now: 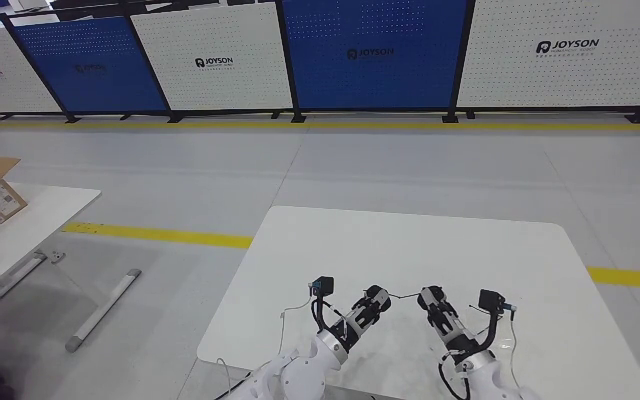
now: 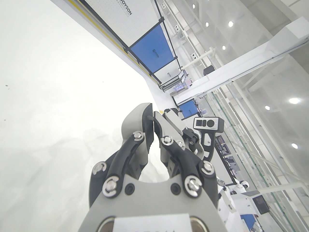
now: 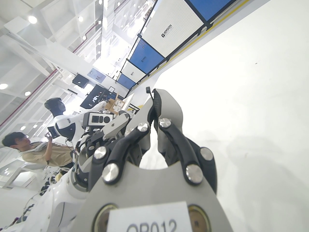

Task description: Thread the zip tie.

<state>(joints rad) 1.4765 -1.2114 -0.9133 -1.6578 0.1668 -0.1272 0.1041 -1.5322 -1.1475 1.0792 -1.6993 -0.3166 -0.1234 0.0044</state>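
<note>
Top view: I see the left claw (image 1: 380, 295) and right claw (image 1: 428, 294) facing each other well above the white surface (image 1: 500, 250), with the tie (image 1: 404, 294) strung thin between them. Left wrist view: that claw is pressed together on a dark stub of the tie. Right wrist view: that claw pinches the tie, whose head (image 3: 148, 90) pokes past the fingertips.

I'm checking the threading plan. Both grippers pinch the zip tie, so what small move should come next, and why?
Probably ease the left gripper toward the right gripper so the zip tie bows. It runs nearly straight between the two shut grippers, and its head sticks out past the right fingertips, not yet threaded.
</note>
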